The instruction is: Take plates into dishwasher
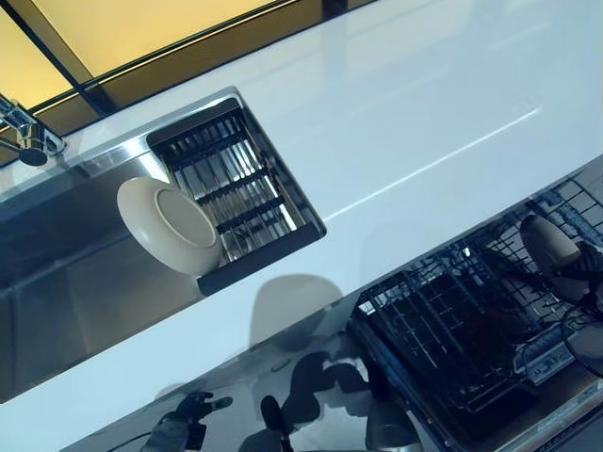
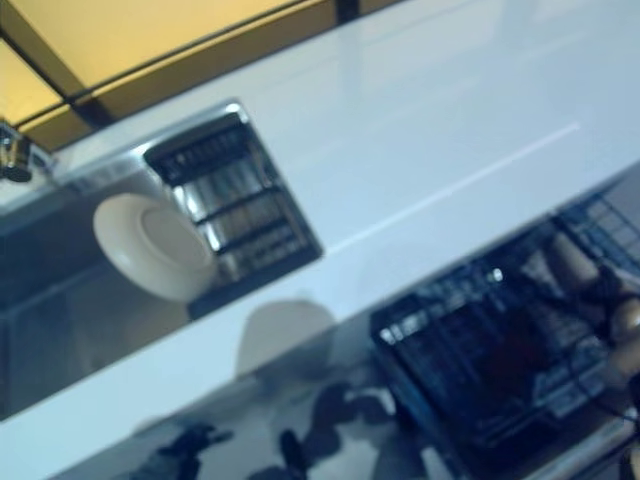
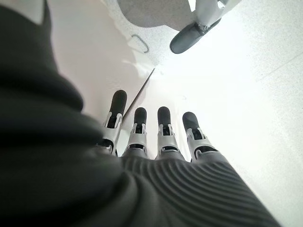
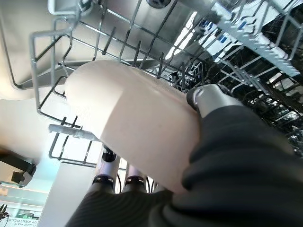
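Observation:
A cream plate (image 1: 172, 224) leans upright against a black ribbed drying rack (image 1: 231, 179) in the steel sink (image 1: 66, 292). My right hand (image 4: 208, 98) is shut on a second cream plate (image 4: 137, 123), thumb on one face and fingers (image 4: 110, 176) under the other. It holds the plate on edge among the wire tines of the dishwasher rack (image 4: 94, 42). In the left eye view this plate (image 1: 549, 245) shows at the far right of the dark rack (image 1: 443, 330). My left hand (image 3: 163, 130) hangs with straight fingers over a pale floor and holds nothing.
A white countertop (image 1: 405, 122) runs between the sink and the dishwasher. A tap (image 1: 24, 132) stands at the sink's far left. The shiny open dishwasher door (image 1: 311, 395) lies below the counter edge.

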Controlling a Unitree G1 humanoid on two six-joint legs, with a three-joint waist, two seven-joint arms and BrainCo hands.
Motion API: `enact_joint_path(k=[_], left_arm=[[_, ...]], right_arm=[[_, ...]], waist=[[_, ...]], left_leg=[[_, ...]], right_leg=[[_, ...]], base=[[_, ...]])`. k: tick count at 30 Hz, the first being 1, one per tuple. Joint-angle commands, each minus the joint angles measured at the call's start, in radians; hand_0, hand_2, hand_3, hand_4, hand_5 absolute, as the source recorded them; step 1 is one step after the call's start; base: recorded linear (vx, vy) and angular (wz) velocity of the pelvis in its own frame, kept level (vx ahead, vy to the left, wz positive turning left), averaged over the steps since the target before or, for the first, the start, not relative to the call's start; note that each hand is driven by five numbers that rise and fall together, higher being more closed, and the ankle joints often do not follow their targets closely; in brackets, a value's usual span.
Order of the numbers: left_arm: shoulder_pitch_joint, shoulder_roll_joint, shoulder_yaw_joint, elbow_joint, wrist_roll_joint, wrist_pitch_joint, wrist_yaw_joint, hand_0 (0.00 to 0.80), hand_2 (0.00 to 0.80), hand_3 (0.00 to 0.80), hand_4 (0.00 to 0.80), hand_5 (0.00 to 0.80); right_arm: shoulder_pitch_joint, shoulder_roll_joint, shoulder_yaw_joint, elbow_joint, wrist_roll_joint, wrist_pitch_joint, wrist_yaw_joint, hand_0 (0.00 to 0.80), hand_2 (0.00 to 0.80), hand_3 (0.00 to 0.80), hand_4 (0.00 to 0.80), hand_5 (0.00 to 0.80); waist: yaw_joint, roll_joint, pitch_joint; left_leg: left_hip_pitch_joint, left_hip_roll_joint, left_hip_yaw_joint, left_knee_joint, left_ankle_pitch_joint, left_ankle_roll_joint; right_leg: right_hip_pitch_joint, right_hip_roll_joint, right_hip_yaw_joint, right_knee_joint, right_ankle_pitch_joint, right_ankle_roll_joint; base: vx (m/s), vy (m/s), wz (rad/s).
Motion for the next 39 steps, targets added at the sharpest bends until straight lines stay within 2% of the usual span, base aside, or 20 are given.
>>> enact_joint_path(k=[1, 11, 24, 32, 33, 34, 39], left_arm=[[-0.100, 0.047, -0.021, 0.018, -0.031, -0.028, 0.005, 0.000, 0.000, 0.000, 0.000, 0.000], [-0.112, 0.052, -0.031, 0.008, -0.032, -0.030, -0.011, 0.000, 0.000, 0.000, 0.000, 0.000], [-0.137, 0.074, -0.036, 0.005, -0.028, -0.029, -0.019, 0.000, 0.000, 0.000, 0.000, 0.000], [-0.141, 0.072, -0.034, 0.013, -0.029, -0.032, -0.022, 0.000, 0.000, 0.000, 0.000, 0.000], [-0.139, 0.070, -0.031, 0.017, -0.026, -0.035, -0.020, 0.000, 0.000, 0.000, 0.000, 0.000], [-0.136, 0.071, -0.030, 0.017, -0.025, -0.038, -0.021, 0.000, 0.000, 0.000, 0.000, 0.000], [-0.122, 0.066, -0.024, 0.016, -0.014, -0.038, -0.020, 0.000, 0.000, 0.000, 0.000, 0.000]], right_arm=[[-0.077, 0.034, 0.071, 0.076, -0.007, -0.028, 0.006, 0.800, 0.800, 0.800, 0.800, 0.800], [-0.085, 0.026, 0.081, 0.141, -0.043, -0.018, 0.010, 0.800, 0.800, 0.800, 0.800, 0.800], [-0.065, 0.048, 0.069, 0.189, -0.038, -0.030, -0.004, 0.800, 0.800, 0.800, 0.800, 0.800], [-0.065, 0.060, 0.072, 0.211, -0.029, -0.016, -0.019, 0.791, 0.791, 0.791, 0.791, 0.791], [-0.061, 0.062, 0.067, 0.210, -0.022, -0.010, -0.030, 0.546, 0.546, 0.546, 0.546, 0.546], [-0.058, 0.062, 0.062, 0.205, -0.016, 0.000, -0.038, 0.000, 0.000, 0.000, 0.000, 0.000], [-0.028, 0.068, 0.032, 0.190, -0.024, 0.018, -0.047, 0.000, 0.000, 0.000, 0.000, 0.000]], waist=[[0.014, -0.030, -0.003], [0.015, 0.002, 0.014], [0.018, 0.003, 0.024], [0.018, 0.008, 0.025], [0.018, 0.006, 0.022], [0.019, 0.004, 0.022], [0.019, -0.015, 0.009]], left_leg=[[0.034, -0.028, -0.056, -0.001, -0.038, 0.030], [0.020, -0.036, -0.063, -0.001, -0.030, 0.026], [0.015, -0.039, -0.066, -0.001, -0.030, 0.029], [0.017, -0.042, -0.069, -0.001, -0.028, 0.030], [0.019, -0.041, -0.070, -0.001, -0.027, 0.030], [0.021, -0.041, -0.070, -0.001, -0.028, 0.030], [0.031, -0.035, -0.064, -0.001, -0.033, 0.032]], right_leg=[[-0.010, -0.053, -0.013, 0.006, 0.001, 0.033], [-0.023, -0.058, -0.015, 0.005, 0.002, 0.030], [-0.030, -0.065, -0.014, 0.005, 0.007, 0.033], [-0.023, -0.064, -0.012, 0.005, 0.006, 0.031], [-0.022, -0.063, -0.012, 0.005, 0.006, 0.030], [-0.020, -0.062, -0.012, 0.005, 0.006, 0.030], [-0.010, -0.057, -0.011, 0.005, 0.004, 0.032]], base=[[0.000, 0.000, 0.00], [-0.018, -0.004, 0.00], [-0.008, 0.000, 0.00], [0.000, 0.000, 0.00], [0.000, 0.000, 0.00], [0.000, 0.000, 0.00], [0.013, 0.005, 0.00]])
